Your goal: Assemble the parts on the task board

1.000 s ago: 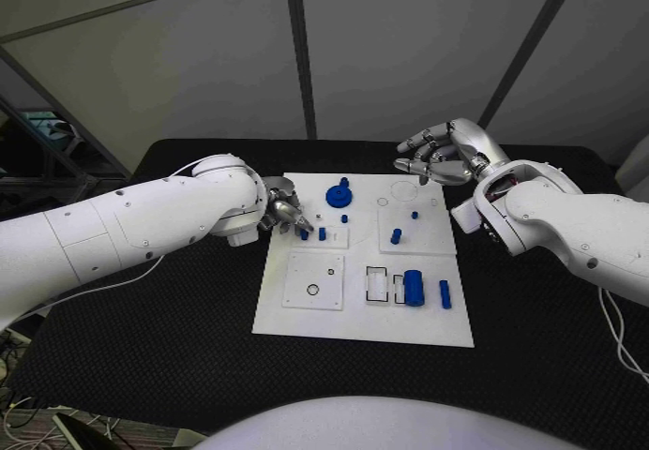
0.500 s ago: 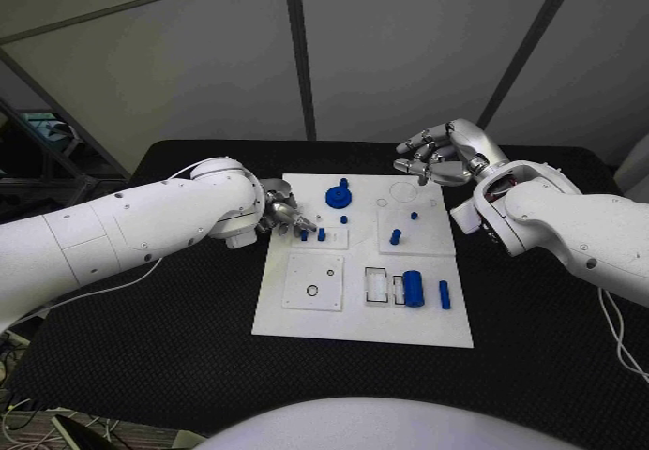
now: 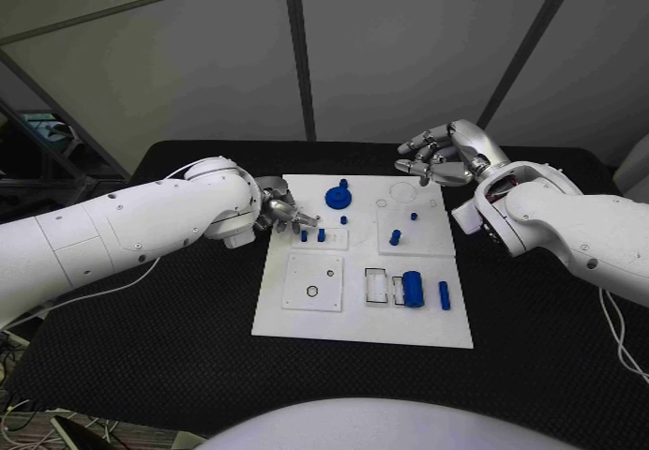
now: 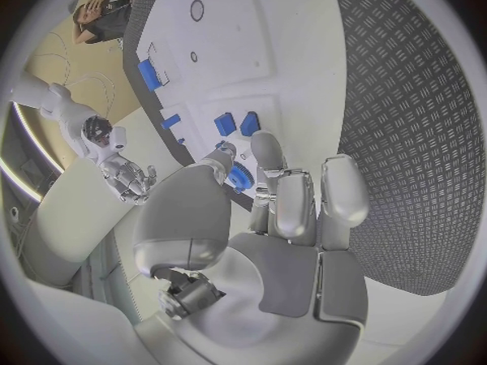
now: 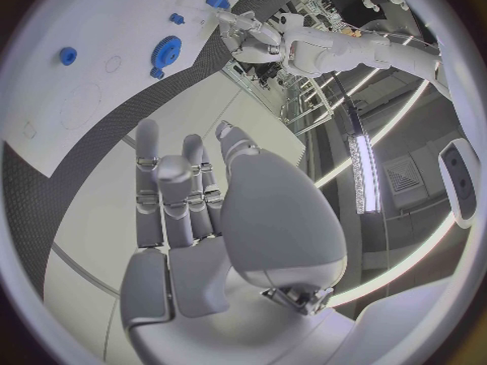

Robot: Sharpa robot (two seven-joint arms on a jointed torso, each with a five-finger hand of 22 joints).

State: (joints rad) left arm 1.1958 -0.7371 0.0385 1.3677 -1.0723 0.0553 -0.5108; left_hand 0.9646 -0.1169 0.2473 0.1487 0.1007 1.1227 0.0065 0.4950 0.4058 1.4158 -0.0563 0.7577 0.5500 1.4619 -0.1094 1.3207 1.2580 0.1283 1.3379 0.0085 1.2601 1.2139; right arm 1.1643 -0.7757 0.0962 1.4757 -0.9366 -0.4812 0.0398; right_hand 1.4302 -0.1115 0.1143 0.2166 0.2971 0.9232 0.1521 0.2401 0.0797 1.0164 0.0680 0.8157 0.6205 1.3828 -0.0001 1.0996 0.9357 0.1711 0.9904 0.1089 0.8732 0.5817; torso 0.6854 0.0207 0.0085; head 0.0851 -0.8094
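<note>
The white task board lies mid-table. On it stand a blue gear-like part, small blue pegs and a thick blue cylinder. My left hand hovers at the board's far left edge, just short of two pegs. No part can be seen pinched between its thumb and a fingertip. Over the board's far right corner my right hand hangs with its fingers loosely apart and nothing in them. From the right wrist the gear-like part lies beyond them.
A slim blue bar lies beside the cylinder, and empty outlined slots sit to its left. A raised square plate with a ring hole fills the board's near left. Black table surrounds the board.
My left hand has crept slightly farther along the board's left edge with its fingers still pinched. The right hand and the parts on the board have not moved.
</note>
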